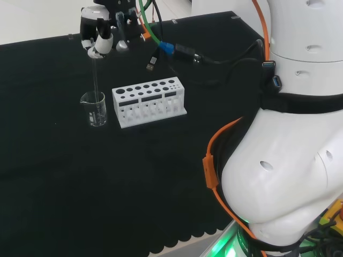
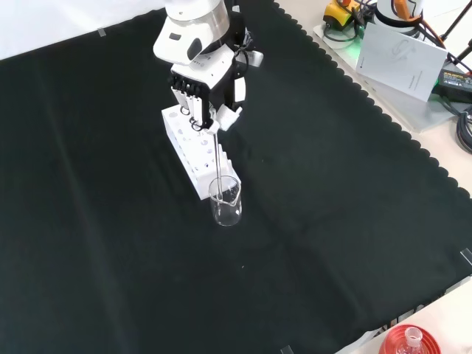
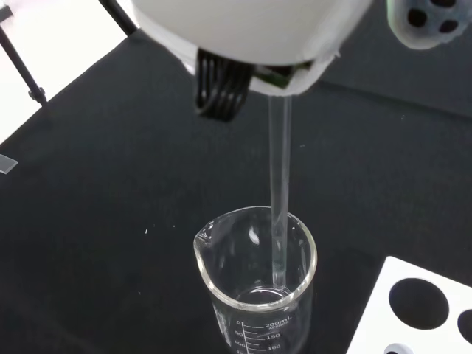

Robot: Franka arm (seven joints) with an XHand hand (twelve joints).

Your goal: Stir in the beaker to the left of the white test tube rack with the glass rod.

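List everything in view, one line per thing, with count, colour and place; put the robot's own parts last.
beaker: one, clear glass, on the cloth left of the rack in the head view.
glass rod: one, clear, upright, lower end inside the beaker.
test tube rack: one, white, beside the beaker.
cloth: one, black, covers the bench.
paper sheet: one, white, off the cloth at the front view's top right.
red ribbed ring: one, front view's bottom edge.
cables: several, black, green, orange, by the wrist.
arm: one, white.
hand: one, black and white, curled on the rod's top.
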